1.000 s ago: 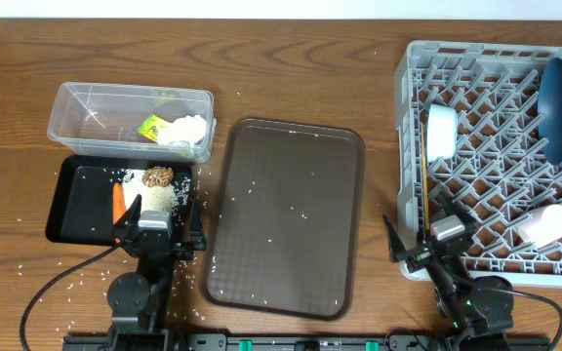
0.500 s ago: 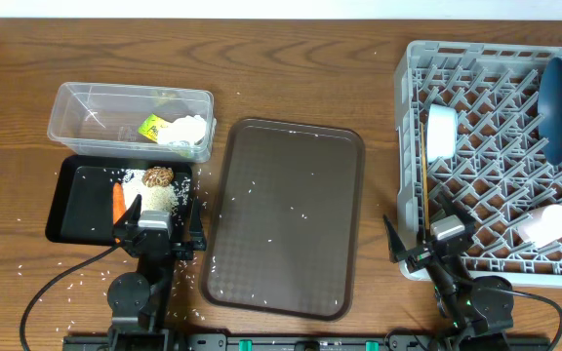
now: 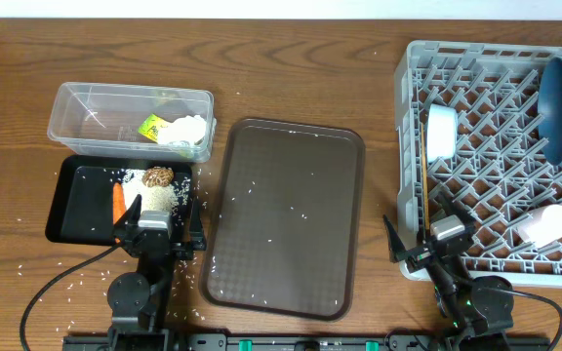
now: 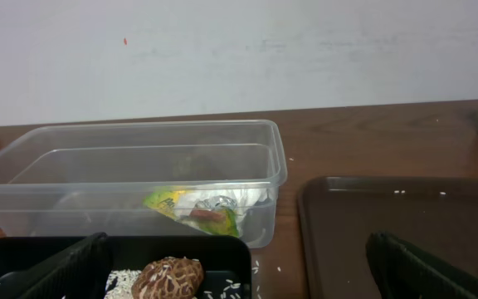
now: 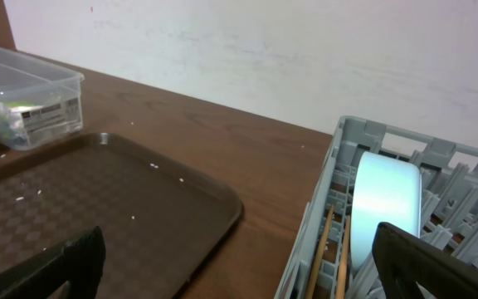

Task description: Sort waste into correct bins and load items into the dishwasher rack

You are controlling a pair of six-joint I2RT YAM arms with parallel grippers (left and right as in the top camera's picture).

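Wooden table [image 3: 291, 68], clear tub [image 3: 76, 117], black tray [image 3: 71, 210], brown serving tray [image 3: 291, 214], grey rack [image 3: 405, 117], scattered rice grains [image 3: 71, 283]

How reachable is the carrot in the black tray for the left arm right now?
Probably yes: the carrot lies uncovered in the black tray, right by the open left gripper, with nothing on top of it; only rice lies alongside.
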